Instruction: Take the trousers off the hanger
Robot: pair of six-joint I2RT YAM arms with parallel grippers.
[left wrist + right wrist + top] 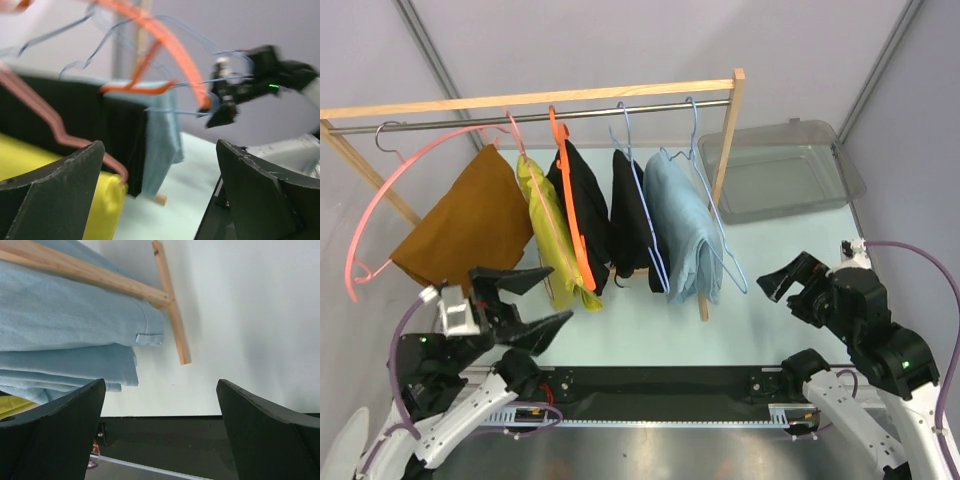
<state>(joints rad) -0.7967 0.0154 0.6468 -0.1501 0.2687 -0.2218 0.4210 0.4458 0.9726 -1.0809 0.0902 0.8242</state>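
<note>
Several hangers hang on a metal rail [520, 115], each with folded trousers over it: brown [460, 225], yellow [548, 230], black [585, 205] on an orange hanger [570, 200], black again [630, 225], and light blue [682, 225] on a blue wire hanger. My left gripper [558, 295] is open, in front of the yellow trousers [100, 210], touching nothing. My right gripper [778, 293] is open to the right of the light blue trousers [65, 330], apart from them. Both wrist views show empty space between the fingers [60, 190].
The rail sits in a wooden frame whose right post and foot [172, 310] stand beside the light blue trousers. A clear plastic bin [780, 175] lies at the back right. The pink hanger [365, 220] holding the brown trousers sticks out at the far left. The right arm [250, 75] shows in the left wrist view.
</note>
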